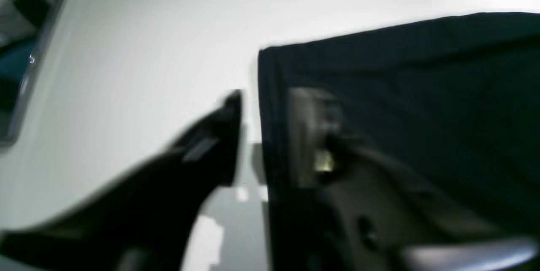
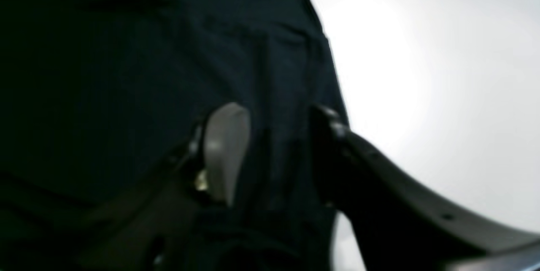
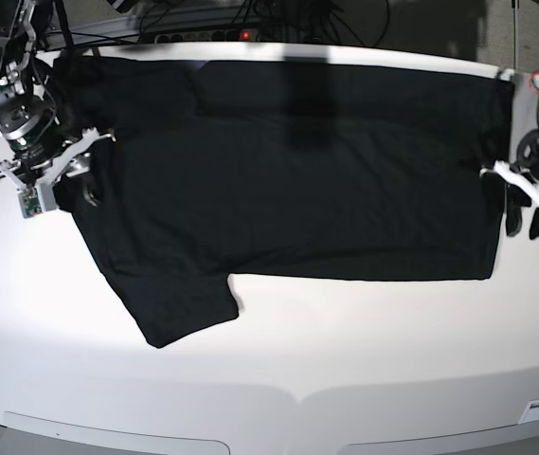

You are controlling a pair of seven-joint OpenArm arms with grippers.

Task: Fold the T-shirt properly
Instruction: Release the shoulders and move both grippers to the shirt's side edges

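Observation:
The black T-shirt (image 3: 297, 171) lies spread flat on the white table (image 3: 345, 360), one sleeve (image 3: 179, 308) pointing toward the front. My left gripper (image 3: 523, 220) is at the shirt's left edge. In the left wrist view it (image 1: 274, 102) is open and straddles that edge of the shirt (image 1: 422, 85), one finger over bare table, the other over cloth. My right gripper (image 3: 78, 185) is at the shirt's right edge. In the right wrist view it (image 2: 276, 115) is open with a strip of the shirt (image 2: 105, 93) between the spread fingers. The collar marks are not visible.
Cables and a power strip with a red light (image 3: 243, 34) run behind the table's back edge. Bare white tabletop stretches in front of the shirt to the curved front edge (image 3: 297, 398). A dark frame (image 1: 25, 51) shows off the table's side.

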